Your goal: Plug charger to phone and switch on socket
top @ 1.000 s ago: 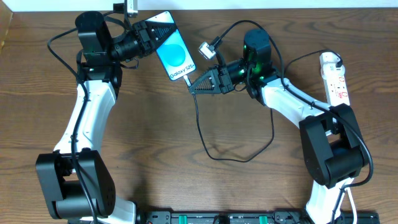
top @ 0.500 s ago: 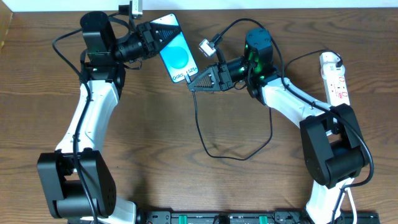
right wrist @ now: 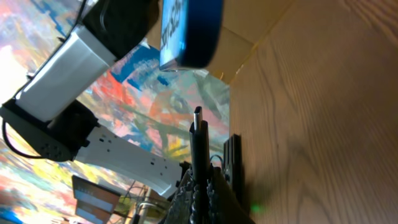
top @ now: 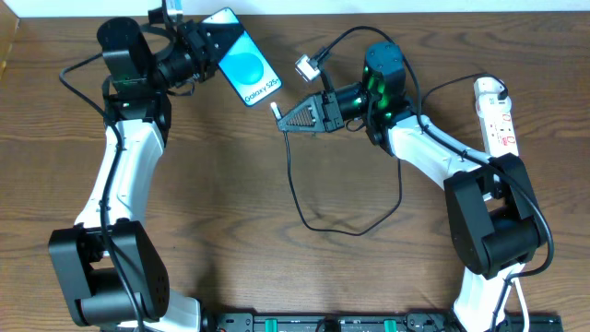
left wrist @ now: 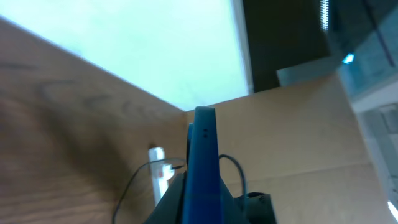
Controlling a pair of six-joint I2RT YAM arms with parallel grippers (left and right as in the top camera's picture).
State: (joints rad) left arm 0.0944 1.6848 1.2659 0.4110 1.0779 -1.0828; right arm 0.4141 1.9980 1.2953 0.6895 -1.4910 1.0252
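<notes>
Desk point(top: 230, 258): you are looking down on a brown wooden top that is carrying both arms and the task's things.
Left tool point(top: 210, 39): your left tool is clamping the phone by one end, up at 11 o'clock of the overhead view.
Right tool point(top: 286, 124): your right tool is pinching the charger just behind its tip, its fingers closed on it, near 12 o'clock.
Socket point(top: 498, 118): it is lying flat on the desk at 2 o'clock, well apart from both tools.
Phone point(top: 241, 69): it is hanging tilted off the desk, its blue screen facing up; your left wrist camera is seeing it edge-on point(left wrist: 202, 168).
Charger point(top: 304, 217): its cable is looping over the desk towards 6 o'clock from your right tool.
Plug tip point(top: 274, 109): it is sitting at the phone's 5 o'clock, near but not touching; in your right wrist view it is pointing towards the phone's end point(right wrist: 186, 31).
</notes>
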